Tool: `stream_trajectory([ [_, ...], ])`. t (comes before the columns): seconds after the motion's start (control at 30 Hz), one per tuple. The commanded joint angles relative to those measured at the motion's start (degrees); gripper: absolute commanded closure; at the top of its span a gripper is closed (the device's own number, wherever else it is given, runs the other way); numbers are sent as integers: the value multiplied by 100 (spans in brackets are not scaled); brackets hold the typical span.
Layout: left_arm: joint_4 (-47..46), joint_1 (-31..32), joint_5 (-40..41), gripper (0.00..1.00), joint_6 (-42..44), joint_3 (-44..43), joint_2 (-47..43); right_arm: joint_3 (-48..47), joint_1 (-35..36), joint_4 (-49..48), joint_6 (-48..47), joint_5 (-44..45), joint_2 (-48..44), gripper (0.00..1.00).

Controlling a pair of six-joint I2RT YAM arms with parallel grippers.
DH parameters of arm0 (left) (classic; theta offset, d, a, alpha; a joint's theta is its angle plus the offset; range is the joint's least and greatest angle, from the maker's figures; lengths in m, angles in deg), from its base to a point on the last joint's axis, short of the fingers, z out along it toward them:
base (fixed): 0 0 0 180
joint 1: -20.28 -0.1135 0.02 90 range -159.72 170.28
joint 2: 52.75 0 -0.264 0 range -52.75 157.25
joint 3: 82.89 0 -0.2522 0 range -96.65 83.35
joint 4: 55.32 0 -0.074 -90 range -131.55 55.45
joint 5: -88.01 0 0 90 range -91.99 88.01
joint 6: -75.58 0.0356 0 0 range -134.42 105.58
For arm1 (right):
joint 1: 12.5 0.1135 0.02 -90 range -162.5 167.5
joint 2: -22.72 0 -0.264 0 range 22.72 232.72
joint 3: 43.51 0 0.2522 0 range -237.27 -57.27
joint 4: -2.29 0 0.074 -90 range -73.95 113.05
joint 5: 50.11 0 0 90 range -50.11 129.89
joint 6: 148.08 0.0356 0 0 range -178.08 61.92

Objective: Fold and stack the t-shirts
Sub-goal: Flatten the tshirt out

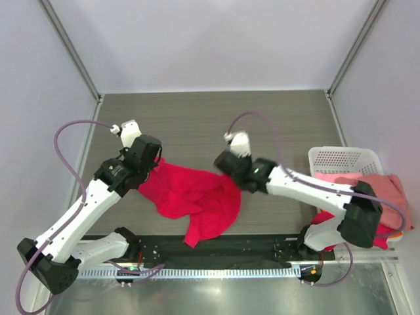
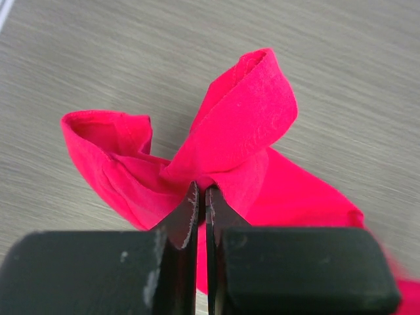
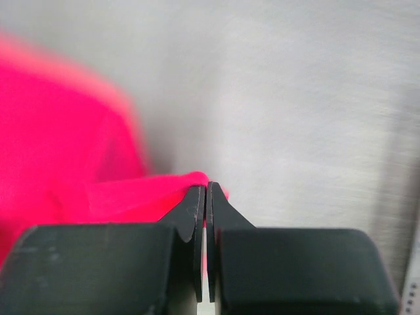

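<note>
Crimson-red soft cloth t-shirt [image 1: 197, 197]: left hand [image 2: 202, 191] clamps it fine, but right hand [image 3: 207, 191], pinched shut, only nips a thin edge, so it could slip.

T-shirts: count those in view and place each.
3: crimson t-shirt crumpled mid-table; salmon-pink t-shirt atop the basket; red t-shirt beneath it. More may be hidden.

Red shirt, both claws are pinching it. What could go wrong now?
The right gripper seems to pinch only the very edge of the red shirt, so it may slip out. The left gripper holds a twisted bunch, so the shirt might spread crooked. One corner lies over the table edge and could snag.
</note>
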Motion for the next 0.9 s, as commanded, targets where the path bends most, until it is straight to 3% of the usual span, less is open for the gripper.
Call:
stream_trajectory([
  [0.0,-378,-138,281,100,-350,13,202,-725,-1401,-129,-772,-281,-692,99],
  [0.07,-440,-506,90,100,-236,-215,325,-1294,-2427,-129,-897,-931,-833,99],
  [0.2,69,-1517,-421,100,-192,-1155,563,-2280,-3337,19,-1046,-1811,-1036,99],
  [0.33,88,-1791,-272,100,-121,-1324,64,-2643,-3392,328,-1196,-2153,-1220,99],
  [0.43,35,-1791,-543,97,-95,-772,-438,-2064,-3392,302,-1126,-2400,-1632,99],
  [0.5,-9,-1791,-728,54,-43,-150,-815,-1458,-3383,118,-1003,-2488,-1905,99],
  [0.57,-88,-1791,-975,1,10,256,-1053,-958,-3392,-14,-933,-2576,-2326,99],
  [0.67,-246,-1800,-1176,1,37,741,-1291,-692,-3392,-94,-880,-2603,-2530,99],
  [0.87,-563,-1791,-1792,0,-33,847,-739,-507,-3392,-85,-879,-2436,-2487,99],
])
